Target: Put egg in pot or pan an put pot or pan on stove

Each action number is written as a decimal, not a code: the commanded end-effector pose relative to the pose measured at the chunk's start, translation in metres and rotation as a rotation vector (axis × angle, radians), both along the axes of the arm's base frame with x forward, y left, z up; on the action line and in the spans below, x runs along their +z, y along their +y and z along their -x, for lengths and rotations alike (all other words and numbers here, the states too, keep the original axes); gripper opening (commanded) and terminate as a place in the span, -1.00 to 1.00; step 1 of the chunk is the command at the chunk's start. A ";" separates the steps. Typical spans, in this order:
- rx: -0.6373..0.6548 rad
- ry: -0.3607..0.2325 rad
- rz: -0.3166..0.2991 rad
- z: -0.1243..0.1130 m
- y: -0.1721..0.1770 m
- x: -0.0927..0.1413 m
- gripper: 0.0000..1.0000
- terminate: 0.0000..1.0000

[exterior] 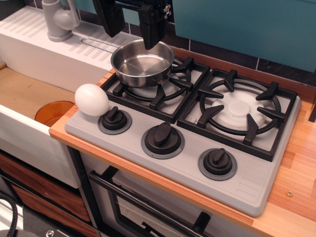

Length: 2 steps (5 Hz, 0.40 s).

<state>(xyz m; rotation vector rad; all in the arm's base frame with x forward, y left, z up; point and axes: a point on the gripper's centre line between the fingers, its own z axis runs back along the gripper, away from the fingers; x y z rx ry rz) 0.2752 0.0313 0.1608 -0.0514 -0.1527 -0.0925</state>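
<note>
Steel pan (pixel 142 63) empty on stove (pixel 256 183) left grate; egg (pixel 92 99) at stove's left corner. Pincer (pixel 133 22) released above pan; next, egg grasp.

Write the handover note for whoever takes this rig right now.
End effector: above the far rim of the pan, holding nothing; its fingers look spread, but the top edge of the picture cuts them off.
Pan: empty, sitting on the grate of the left burner of the stove, handle pointing toward the sink.
Egg: on the stove's front left corner, beside the leftmost knob.
Done: pan is on the stove.
Left: pick up the egg and place it in the pan.
</note>
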 end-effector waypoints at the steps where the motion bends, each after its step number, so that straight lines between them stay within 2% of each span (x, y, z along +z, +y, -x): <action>1: 0.000 0.000 0.000 0.000 0.000 0.000 1.00 -1.00; 2: 0.004 -0.004 0.010 0.002 0.013 -0.001 1.00 -1.00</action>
